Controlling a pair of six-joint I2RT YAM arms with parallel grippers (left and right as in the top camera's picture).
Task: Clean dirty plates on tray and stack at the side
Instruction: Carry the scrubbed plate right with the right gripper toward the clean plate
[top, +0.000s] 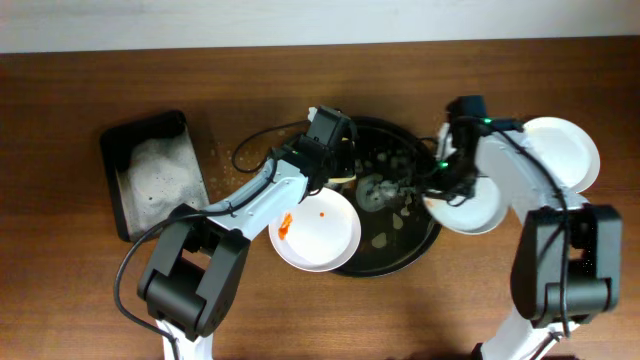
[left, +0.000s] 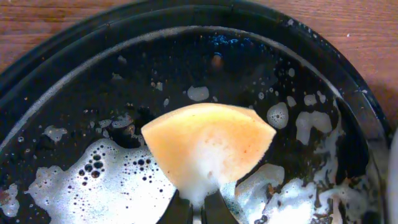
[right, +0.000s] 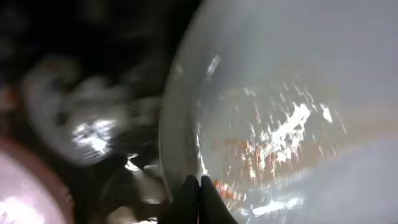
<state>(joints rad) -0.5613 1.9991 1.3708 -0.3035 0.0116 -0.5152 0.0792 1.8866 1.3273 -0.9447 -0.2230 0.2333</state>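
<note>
A round black tray with soapy foam sits mid-table. A white plate with an orange smear lies on its front left. My left gripper is shut on a soapy yellow sponge, held over the foamy tray. My right gripper is shut on nothing, moving over a second white plate at the tray's right edge; in the right wrist view this plate shows reddish streaks and my empty fingers are in front of it. A clean white plate lies on the table at the right.
A black rectangular tray with white foam stands at the left. Bare wooden table surrounds both trays. The table's far edge runs along the top of the overhead view.
</note>
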